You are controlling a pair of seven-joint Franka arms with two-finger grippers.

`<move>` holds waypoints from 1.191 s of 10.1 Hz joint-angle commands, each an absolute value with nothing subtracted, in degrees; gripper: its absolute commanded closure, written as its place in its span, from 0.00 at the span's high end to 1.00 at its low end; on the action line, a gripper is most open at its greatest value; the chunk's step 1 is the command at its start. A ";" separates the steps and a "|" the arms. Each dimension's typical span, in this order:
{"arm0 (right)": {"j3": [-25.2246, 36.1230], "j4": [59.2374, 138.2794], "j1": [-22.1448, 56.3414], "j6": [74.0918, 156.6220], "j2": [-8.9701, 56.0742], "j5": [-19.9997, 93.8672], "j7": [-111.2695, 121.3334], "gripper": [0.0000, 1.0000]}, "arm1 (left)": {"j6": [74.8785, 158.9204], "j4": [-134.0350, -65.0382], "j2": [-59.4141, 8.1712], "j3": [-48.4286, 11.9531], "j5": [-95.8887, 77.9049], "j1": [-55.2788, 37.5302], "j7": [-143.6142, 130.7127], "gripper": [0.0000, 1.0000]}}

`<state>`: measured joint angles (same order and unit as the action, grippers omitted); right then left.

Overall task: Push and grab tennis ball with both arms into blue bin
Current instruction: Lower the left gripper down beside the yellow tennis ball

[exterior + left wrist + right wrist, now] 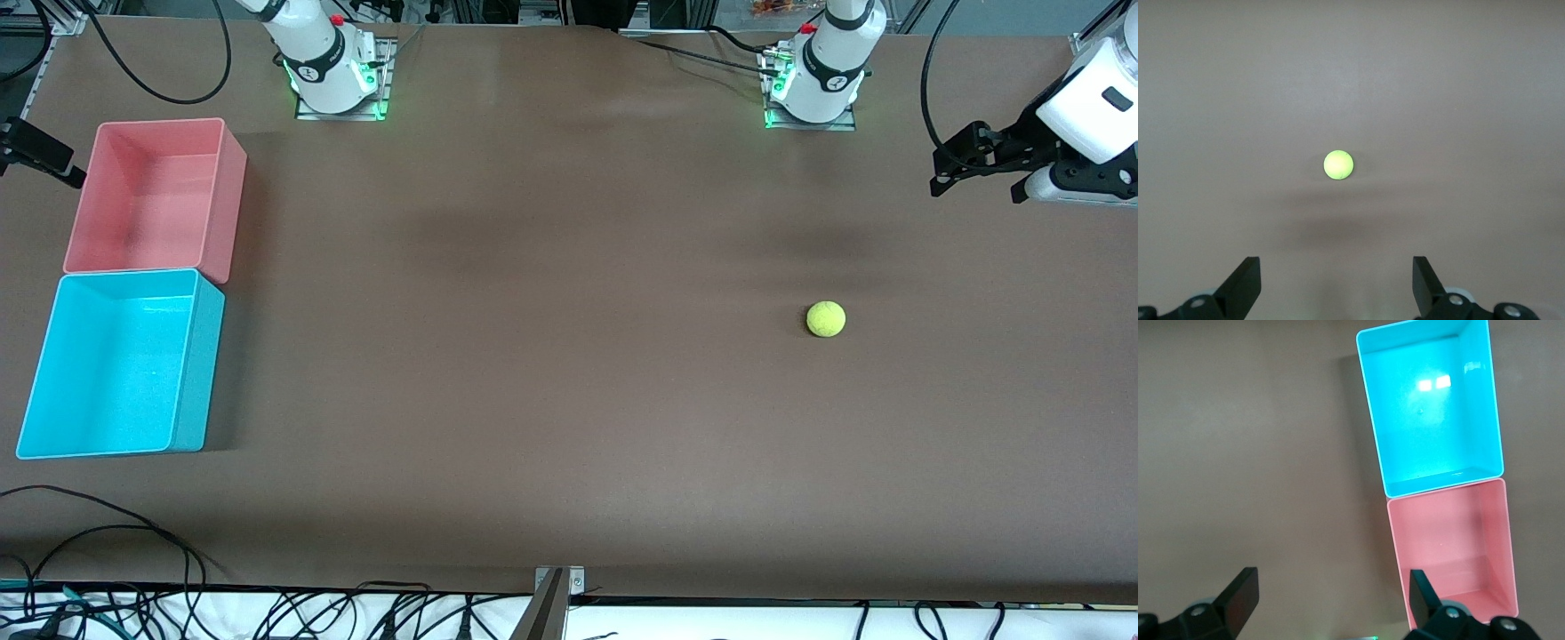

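Item 1, bins. The blue bin (pixel 197 373) stands at the right arm's end of the desk (pixel 533 356), open and empty. It touches the pink bin (pixel 229 204), which lies farther from the front camera. Both have tall walls, so the ball must be lifted over the blue rim.

Item 2, right end effector (pixel 1331 587). It hangs above the desk by the pink bin with its fingers spread wide and nothing between them. This arm appears to be waiting.

Item 3, open room. The broad brown middle of the desk carries nothing, so a rolling path toward the bins looks unobstructed.

Item 4, tennis ball (pixel 826 319). It rests alone toward the left arm's end, well apart from both bins. Judgement: it is light, fuzzy and slightly yielding, and it rolls freely, so a push off its centre may send it astray. Grip should fall across its widest girth.

Item 5, left end effector (pixel 956 164). It hovers near the desk's edge at its own end, fingers fully apart and empty, with the ball centred ahead in its wrist view.
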<state>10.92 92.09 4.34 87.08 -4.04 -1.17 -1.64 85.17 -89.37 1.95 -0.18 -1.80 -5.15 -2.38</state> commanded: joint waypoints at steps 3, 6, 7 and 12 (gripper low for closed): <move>11.07 90.70 4.13 85.78 -3.96 -0.35 -0.79 1.00 | 84.37 -87.80 1.49 -2.11 -1.84 -5.19 -2.55 1.00; 10.99 90.70 4.13 85.78 -3.96 -0.44 -0.79 1.00 | 84.64 -88.94 1.85 -3.25 -1.93 -4.75 -2.37 1.00; 11.16 90.70 4.13 85.78 -3.96 -0.35 -0.79 1.00 | 85.68 -89.64 1.85 -3.34 -1.93 -4.49 -2.37 1.00; 11.78 90.70 4.13 85.26 -4.04 -0.35 -0.79 1.00 | 89.11 -93.69 1.93 -3.08 -1.93 0.42 -2.72 1.00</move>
